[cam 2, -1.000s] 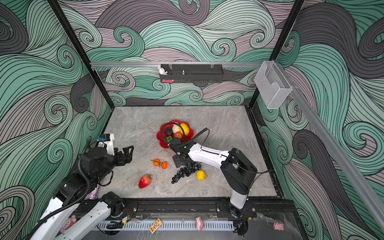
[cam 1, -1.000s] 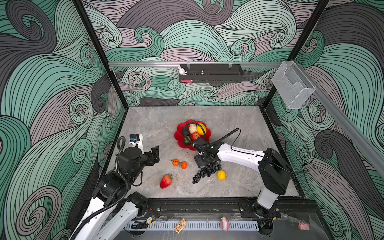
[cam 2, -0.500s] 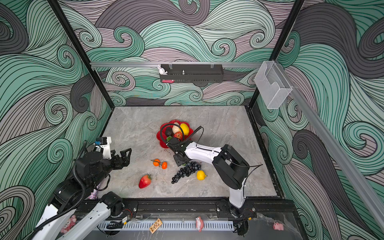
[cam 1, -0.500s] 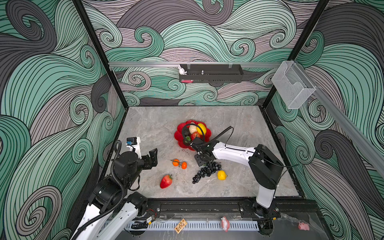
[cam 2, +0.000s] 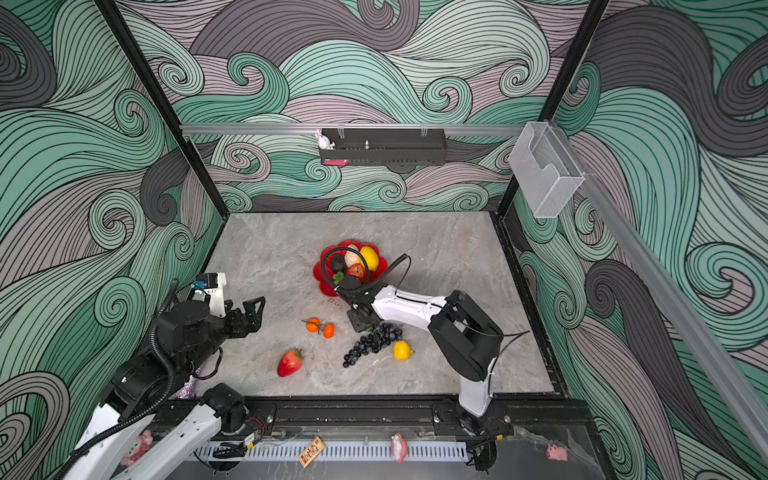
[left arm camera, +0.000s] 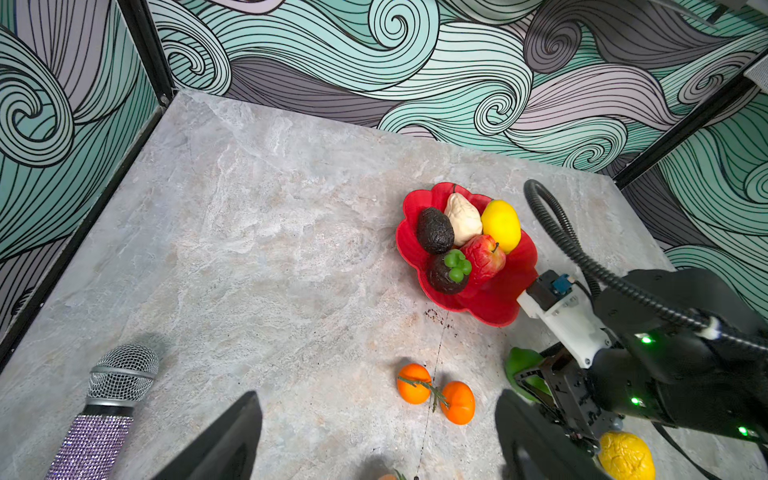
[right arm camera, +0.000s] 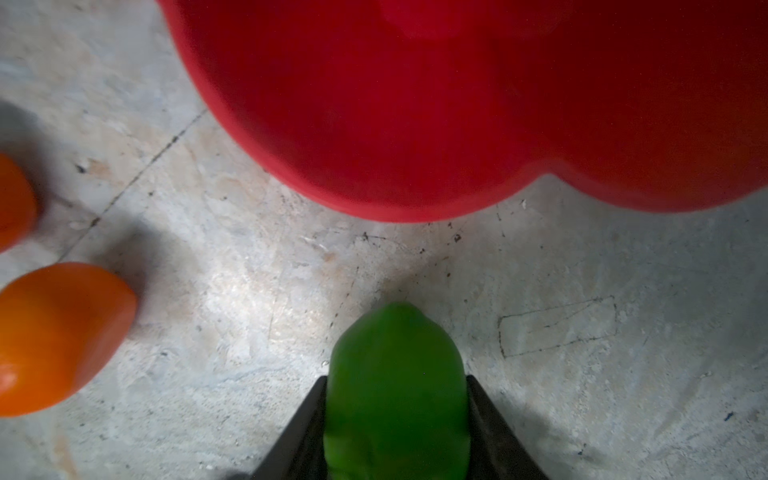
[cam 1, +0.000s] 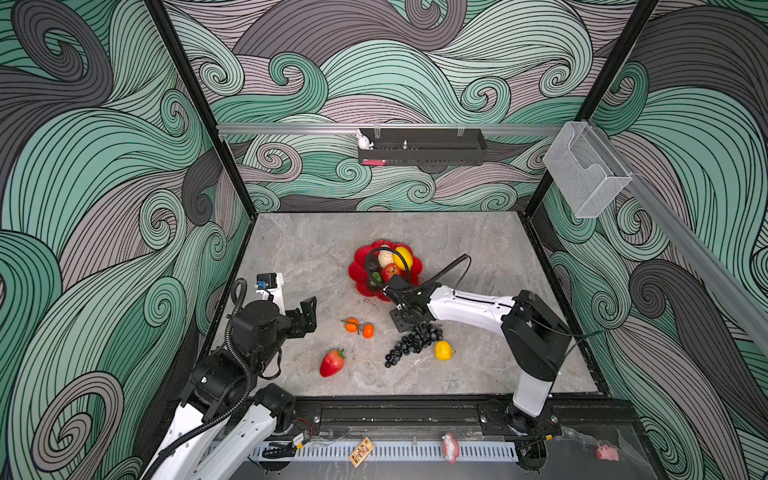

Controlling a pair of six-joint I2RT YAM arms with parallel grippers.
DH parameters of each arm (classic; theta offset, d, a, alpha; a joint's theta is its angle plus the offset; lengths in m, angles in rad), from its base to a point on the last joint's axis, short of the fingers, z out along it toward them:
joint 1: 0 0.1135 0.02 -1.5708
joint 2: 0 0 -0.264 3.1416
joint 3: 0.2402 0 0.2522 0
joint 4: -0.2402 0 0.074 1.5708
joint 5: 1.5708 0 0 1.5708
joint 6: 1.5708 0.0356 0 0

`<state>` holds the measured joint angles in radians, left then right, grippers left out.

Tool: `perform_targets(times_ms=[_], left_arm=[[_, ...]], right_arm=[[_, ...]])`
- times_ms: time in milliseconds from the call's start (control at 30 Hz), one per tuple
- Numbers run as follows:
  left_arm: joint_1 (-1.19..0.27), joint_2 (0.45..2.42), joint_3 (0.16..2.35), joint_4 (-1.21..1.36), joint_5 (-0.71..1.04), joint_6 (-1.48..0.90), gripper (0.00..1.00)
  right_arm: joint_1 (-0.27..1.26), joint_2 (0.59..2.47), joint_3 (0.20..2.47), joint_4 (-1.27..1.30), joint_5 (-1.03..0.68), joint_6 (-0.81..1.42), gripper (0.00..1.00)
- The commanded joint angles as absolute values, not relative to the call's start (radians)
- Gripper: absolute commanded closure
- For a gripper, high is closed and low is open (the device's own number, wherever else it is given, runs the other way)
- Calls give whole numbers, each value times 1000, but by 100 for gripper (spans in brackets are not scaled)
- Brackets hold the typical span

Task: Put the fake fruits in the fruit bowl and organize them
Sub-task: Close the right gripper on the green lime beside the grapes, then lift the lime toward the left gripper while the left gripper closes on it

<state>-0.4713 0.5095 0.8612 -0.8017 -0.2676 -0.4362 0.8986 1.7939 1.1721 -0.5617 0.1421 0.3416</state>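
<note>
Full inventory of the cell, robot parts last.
fruit bowl: 1, red, centre of table
avocado: 1, dark, in bowl
pear: 1, cream, in bowl
lemon: 1, yellow, in bowl
apple: 1, red, in bowl
mangosteen: 1, dark, in bowl
oranges: 2, orange, table before bowl
strawberry: 1, red, table front
grape bunch: 1, black, table
second lemon: 1, yellow, beside grape bunch
lime: 1, green, in right pincer
microphone: 1, silver and purple, table, front left
shelf: 1, black, back wall
rabbit figure: 1, white, shelf end
holder: 1, clear, right wall
pink toys: 3, in front of table
left pincer: 1, black, open, empty
right pincer: 1, black, closed on lime beside bowl
</note>
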Motion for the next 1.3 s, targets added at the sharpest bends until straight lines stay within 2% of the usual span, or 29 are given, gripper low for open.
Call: perform_targets(times_ms=[0, 267, 467, 767, 933, 1100, 1267], left_arm=[[-467, 536, 851, -796, -215, -433, 10], [-466, 711, 824, -682, 109, -509, 10], [-466, 827, 785, -540, 328, -598, 10], [-475, 920, 736, -385, 445, -743, 11], [-487, 926, 681, -260, 442, -818, 11], [-504, 915, 673, -226, 426, -811, 11], [-550, 867, 613, -149, 351, -747, 16]], right_arm=[[894, 1658, 1135, -492, 85, 312, 56], [894, 1443, 1000, -325, -44, 261, 56], [894, 1377, 949, -230, -93, 263, 55], [896, 1322, 870, -75, -155, 346, 54], [896, 1292, 836, 11, -192, 439, 54], [894, 1260, 829, 20, -144, 529, 54], [884, 1220, 819, 38, -98, 693, 54]])
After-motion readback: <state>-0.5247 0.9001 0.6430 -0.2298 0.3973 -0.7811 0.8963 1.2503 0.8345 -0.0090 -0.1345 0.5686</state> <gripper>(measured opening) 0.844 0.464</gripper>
